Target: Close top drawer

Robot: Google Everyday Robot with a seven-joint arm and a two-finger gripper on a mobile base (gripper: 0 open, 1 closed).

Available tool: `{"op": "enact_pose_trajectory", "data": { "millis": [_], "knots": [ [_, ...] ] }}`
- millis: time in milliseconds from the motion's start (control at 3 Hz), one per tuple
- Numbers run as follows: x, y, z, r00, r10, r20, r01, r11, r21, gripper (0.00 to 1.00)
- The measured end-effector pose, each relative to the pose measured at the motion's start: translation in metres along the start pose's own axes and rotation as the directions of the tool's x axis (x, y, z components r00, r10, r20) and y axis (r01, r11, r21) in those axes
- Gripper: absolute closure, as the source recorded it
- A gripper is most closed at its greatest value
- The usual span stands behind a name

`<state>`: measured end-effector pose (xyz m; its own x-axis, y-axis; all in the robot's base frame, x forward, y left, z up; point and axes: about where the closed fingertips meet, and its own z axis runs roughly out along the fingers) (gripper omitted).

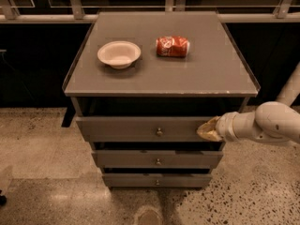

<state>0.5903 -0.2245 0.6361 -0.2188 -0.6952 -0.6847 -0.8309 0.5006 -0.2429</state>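
Top drawer (136, 128) still partly open. End effector (203, 129), tips together, sits against its front's right end. Next move: opening the tips.

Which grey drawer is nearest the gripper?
The top drawer, widest and tallest; the gripper is at its front's right end, above the middle drawer and bottom drawer.

claw (207, 129) at right end of top drawer (126, 128) front, under worktop (211, 76) overhang | front left of claw flat, only centre knob (159, 131) juts | worktop: bowl (119, 54) left, can (172, 46) middle, passable gap between | floor (42, 139) in front open
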Motion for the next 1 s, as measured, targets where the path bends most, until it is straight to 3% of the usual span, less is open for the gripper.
{"op": "enact_pose_trajectory", "data": {
  "millis": [333,667,1000],
  "knots": [
    [0.0,0.002,-0.001,1.0,0.0,0.0,0.0,1.0,0.0,1.0],
    [0.02,0.021,-0.026,0.999,0.051,-0.019,-0.052,0.9971,-0.056,1.0],
    [0.046,0.062,-0.088,0.984,0.162,-0.079,-0.169,0.9819,-0.086,0.81]
  ]
}}
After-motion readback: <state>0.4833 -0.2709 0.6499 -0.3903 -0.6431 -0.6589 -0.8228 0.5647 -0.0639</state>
